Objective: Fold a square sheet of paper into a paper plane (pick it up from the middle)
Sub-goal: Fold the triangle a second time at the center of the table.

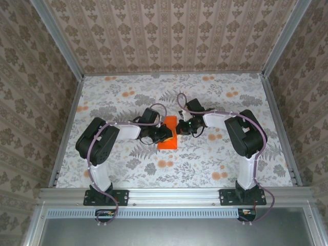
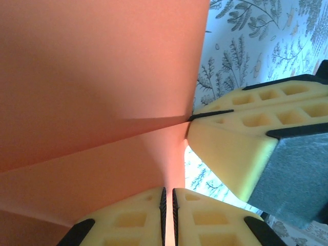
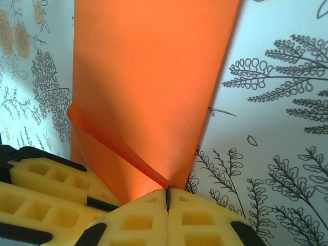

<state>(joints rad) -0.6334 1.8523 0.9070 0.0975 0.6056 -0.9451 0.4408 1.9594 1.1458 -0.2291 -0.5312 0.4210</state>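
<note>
The sheet of paper (image 1: 166,142) is lying in the middle of the flowered table (image 1: 220,154). It is folded into a narrow oblong, and its long axis is running from the arms' side toward the far wall. It is sitting right between the two grippers. The left gripper (image 2: 168,215) is at its left edge, jaws not yet closed on the thin sheet. The right gripper (image 3: 167,197) is clamping tight on the opposite edge. The paper is showing plain, vivid orange, with a sharp crease running out from the right gripper's tips.
</note>
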